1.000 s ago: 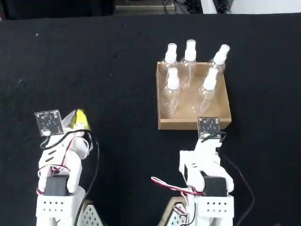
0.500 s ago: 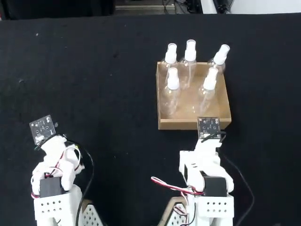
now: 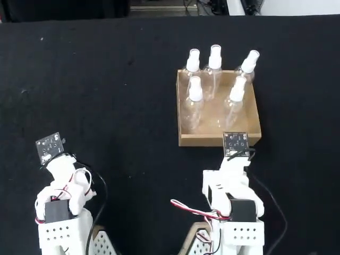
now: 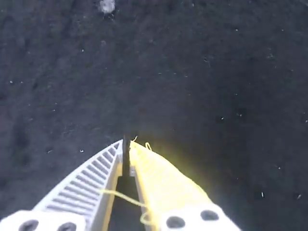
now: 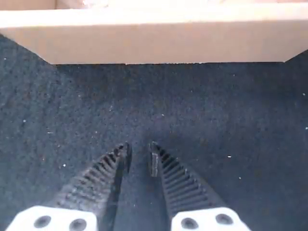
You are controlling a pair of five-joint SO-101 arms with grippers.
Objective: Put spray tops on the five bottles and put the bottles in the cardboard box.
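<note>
Now the right gripper (image 5: 138, 156) hangs low over the black table (image 3: 106, 79). Its two dark fingers are almost closed: a thin slit is left between the tips, and nothing is in it. Just ahead of those tips, a little apart from them, runs the near wall of the cardboard box (image 5: 154, 43). Inside the box, beyond this wall, stand the five bottles (image 3: 192, 114), all clear, each with a white spray top (image 3: 195, 89) on its neck. Two bottles are closer to the right gripper, about the middle of the box, and the three others stand in a row along the far wall. The left gripper (image 4: 127, 147) is well apart from the box, which lies ahead of it and off to its right side. Its white finger and its yellow finger meet at the tips, so it is closed, and it holds nothing. Under it lies the dark table surface with some pale specks (image 4: 107, 6).
</note>
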